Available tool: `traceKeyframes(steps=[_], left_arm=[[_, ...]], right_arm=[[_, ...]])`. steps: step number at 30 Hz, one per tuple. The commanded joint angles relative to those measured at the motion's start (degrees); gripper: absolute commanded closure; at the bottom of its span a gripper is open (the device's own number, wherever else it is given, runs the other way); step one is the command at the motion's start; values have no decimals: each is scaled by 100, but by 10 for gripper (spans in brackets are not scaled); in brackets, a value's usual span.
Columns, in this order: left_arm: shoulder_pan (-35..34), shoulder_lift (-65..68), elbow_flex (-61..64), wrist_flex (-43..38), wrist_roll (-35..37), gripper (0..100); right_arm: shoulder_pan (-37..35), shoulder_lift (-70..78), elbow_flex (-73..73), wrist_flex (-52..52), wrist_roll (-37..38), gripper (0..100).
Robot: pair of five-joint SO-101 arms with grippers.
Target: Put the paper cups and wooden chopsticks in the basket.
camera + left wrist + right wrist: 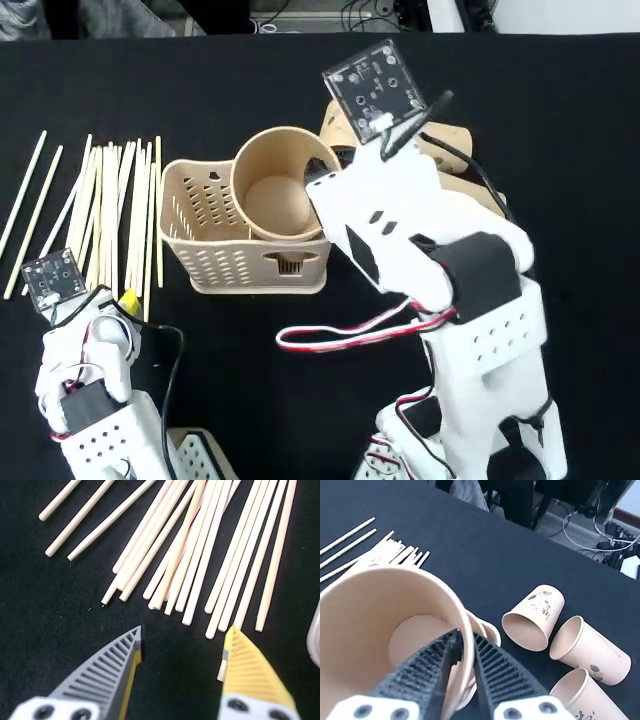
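My right gripper (465,636) is shut on the rim of a tan paper cup (380,620), one finger inside and one outside. From above, this cup (278,185) hangs tilted over the right half of the beige slotted basket (215,262), mouth facing up toward the camera. Wooden chopsticks (110,215) lie in a loose fan left of the basket. My left gripper (182,630) is open just short of the near ends of the chopsticks (200,570), holding nothing. Its yellow fingertip (128,298) sits by the lower end of the pile.
Three more paper cups lie on their sides on the black cloth (535,617), (590,645), (585,700), behind the right arm in the high view (452,140). Two stray chopsticks (30,205) lie at the far left. A red and white cable (340,335) loops in front of the basket.
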Motion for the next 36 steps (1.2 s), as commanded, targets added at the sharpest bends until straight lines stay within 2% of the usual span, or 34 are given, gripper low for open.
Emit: traceKeyframes(steps=[1,5,13,23,26,29,32,36], left_arm=[[66,-35,-40,-97,26,739],[66,-35,-40,-97,26,739],[66,-35,-40,-97,26,739],[66,-35,-40,-97,26,739],[66,-35,-40,-97,26,739],[75,-35,-40,-97,0,739],[75,-35,-40,-97,-97,739],[75,-35,-40,-97,-105,739]], right_arm=[[-53,101,-189,-26,53,987],[-9,92,-215,-158,62,987],[703,119,-233,-536,62,987],[686,110,514,-721,44,985],[413,110,646,-695,44,977],[-35,110,866,-695,0,864],[-193,110,892,-721,-149,736],[35,75,673,-615,413,753]])
